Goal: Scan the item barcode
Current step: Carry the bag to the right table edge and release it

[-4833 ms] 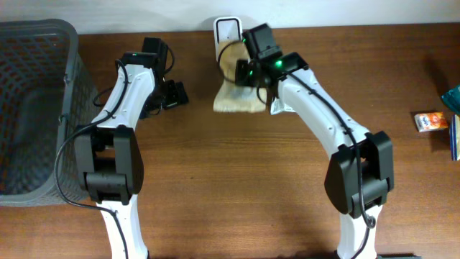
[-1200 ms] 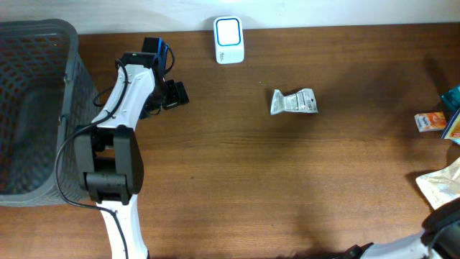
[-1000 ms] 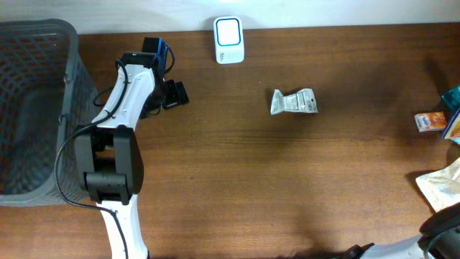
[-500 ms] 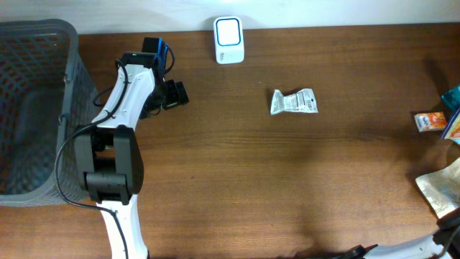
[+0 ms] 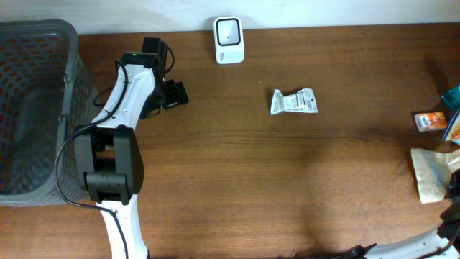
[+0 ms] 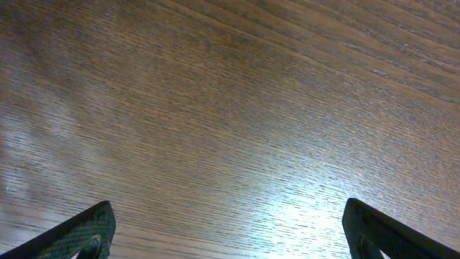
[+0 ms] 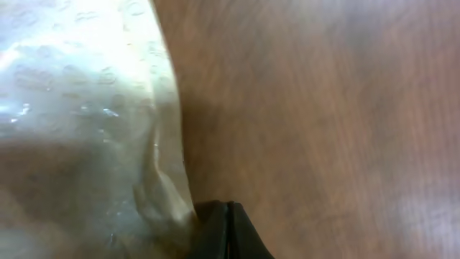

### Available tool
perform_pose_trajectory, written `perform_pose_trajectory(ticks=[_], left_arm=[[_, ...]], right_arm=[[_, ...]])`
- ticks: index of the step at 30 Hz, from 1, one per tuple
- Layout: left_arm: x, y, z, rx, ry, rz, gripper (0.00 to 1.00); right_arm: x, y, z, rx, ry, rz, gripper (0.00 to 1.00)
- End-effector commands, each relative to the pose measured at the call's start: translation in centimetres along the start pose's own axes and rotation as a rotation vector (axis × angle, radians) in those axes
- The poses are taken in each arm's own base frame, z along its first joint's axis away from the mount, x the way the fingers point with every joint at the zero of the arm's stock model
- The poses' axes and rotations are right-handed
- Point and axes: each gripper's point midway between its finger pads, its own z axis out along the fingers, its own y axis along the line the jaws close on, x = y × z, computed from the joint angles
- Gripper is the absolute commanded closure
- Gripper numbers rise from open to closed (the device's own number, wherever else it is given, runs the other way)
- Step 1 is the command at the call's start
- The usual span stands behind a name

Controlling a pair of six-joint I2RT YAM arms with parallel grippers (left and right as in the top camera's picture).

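Right gripper (image 7: 228,224) closed tight at the beige pouch (image 5: 430,173) edge, hold unclear; left gripper (image 6: 228,229) wide, idle; best let go of it here, as it has already been to the far scanner (image 5: 228,30).

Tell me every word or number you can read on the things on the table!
Nothing here can be read.
silver packet: dark print, too small to read.
orange box: markings too small and blurred.
white scanner: no readable sign.
tan pouch: no writing shows; blurred in the right wrist view.
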Motion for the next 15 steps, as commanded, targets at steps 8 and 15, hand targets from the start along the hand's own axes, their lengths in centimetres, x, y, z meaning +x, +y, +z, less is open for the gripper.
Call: perform_pose_trajectory(ticks=[8, 15], left_arm=[[-0.2, -0.1, -1.2, 0.004, -0.025, 0.005, 0.01], [-0.1, -0.1, -1.2, 0.004, -0.025, 0.005, 0.01]], right_arm=[[-0.8, 4.3, -6.8, -0.226, -0.037, -0.135, 0.96], [2.2, 8.3, -17.2, -0.552, -0.032, -0.260, 0.95]])
